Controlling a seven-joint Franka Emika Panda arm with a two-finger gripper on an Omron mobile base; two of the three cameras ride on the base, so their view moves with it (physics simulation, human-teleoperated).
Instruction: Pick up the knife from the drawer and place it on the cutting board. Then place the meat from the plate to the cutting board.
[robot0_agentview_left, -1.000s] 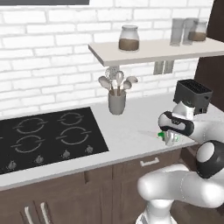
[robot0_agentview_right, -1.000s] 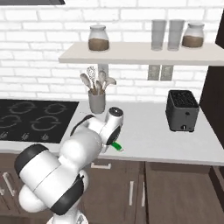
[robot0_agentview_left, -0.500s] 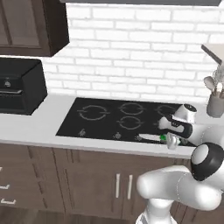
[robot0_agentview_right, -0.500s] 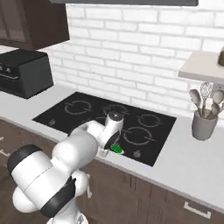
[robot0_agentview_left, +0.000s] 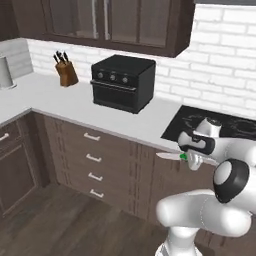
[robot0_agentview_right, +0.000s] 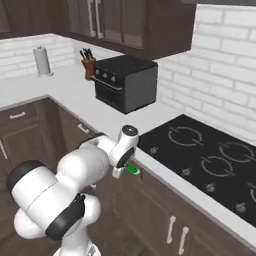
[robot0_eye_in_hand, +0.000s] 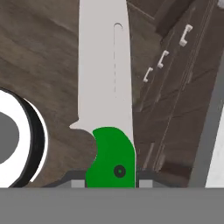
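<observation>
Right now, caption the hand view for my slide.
Gripper shut on green-handled knife, blade pointing out over the wood floor.

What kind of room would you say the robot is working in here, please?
A home-style kitchen, rendered: a black cooktop set in a pale counter, a black countertop oven, a knife block, dark wood cabinets and a white brick wall.

**Cut off and covered**

The knife (robot0_eye_in_hand: 107, 105) loses its blade tip at the hand view's top edge and its handle end at the bottom. In the right base view, the arm hides its blade, leaving green handle.
</observation>
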